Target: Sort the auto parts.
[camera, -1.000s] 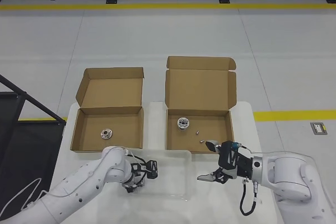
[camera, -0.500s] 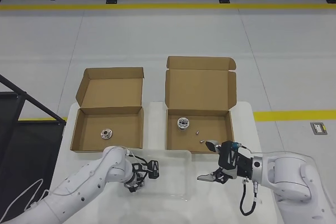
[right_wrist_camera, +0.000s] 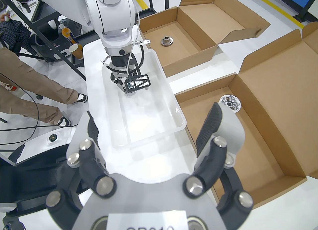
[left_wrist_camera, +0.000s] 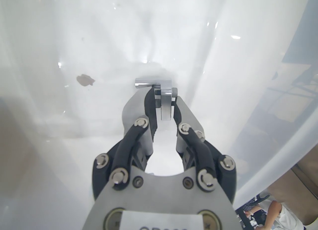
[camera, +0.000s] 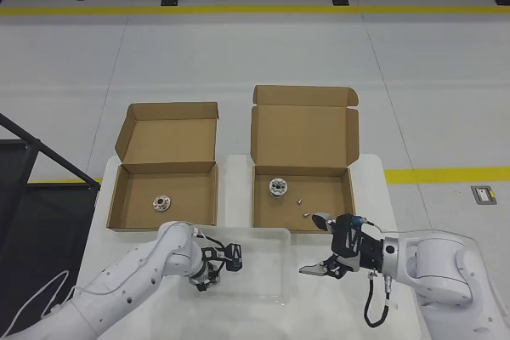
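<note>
Parts sit in three places on the bench [camera: 236, 191]. One small silver part [left_wrist_camera: 166, 110] is inside the clear tray [right_wrist_camera: 149, 116] at the front of the bench, pinched in the left hand [left_wrist_camera: 165, 95]. That hand is nearly closed. Its black pads [left_wrist_camera: 149, 106] press on the part's flat upright bar from both sides, with only the bar's thickness between them. A short round stub crosses the bar's far end, just past the fingertips. The hand reaches down into the tray near its left end. The part is at or just above the tray floor; I cannot tell whether it touches. A small brown speck [left_wrist_camera: 85, 80] marks the tray floor beside it.

The right hand [camera: 315, 245] holds nothing and is spread wide. One side of it is over the front of the right box [camera: 323, 189], the other over the bench just right of the tray.

A round toothed disc [camera: 277, 186] lies in the right box near its back left corner, with two tiny screws [camera: 299, 201] near it. A flanged hub [camera: 160, 202] lies in the left box [camera: 191, 189], well apart from the tray. Both boxes stand side by side behind the tray, lids folded back.
</note>
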Available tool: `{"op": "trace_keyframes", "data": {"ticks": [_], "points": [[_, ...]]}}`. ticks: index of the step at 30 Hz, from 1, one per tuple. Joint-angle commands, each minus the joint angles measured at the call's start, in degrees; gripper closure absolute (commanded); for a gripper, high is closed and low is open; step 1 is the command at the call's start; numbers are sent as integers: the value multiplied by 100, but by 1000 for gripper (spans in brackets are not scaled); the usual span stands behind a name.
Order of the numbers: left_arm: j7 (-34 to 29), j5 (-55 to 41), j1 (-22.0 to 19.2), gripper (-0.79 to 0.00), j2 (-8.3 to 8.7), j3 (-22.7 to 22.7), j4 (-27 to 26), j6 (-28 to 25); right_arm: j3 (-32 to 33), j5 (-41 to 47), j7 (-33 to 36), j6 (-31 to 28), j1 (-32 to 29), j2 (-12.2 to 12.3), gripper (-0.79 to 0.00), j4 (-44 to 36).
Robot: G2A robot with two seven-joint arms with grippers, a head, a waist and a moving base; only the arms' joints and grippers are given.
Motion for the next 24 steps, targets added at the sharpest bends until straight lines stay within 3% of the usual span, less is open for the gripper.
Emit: {"op": "trace_keyframes", "data": {"ticks": [1,6,11,19,24], "points": [[-10,1,-13,0,20,-58,-35,11,1,0,0,0,0,0,-785,0],[20,-48,31,0,143,-328,-281,-19,1,0,0,0,0,0,-785,0],[-64,22,174,0,371,-773,-815,68,1,0,0,0,0,0,-785,0],[-97,477,819,0,902,-2105,-2379,498,1,0,0,0,0,0,-785,0],[142,976,1338,0,1169,-2977,-2975,856,1,0,0,0,0,0,-785,0]]}}
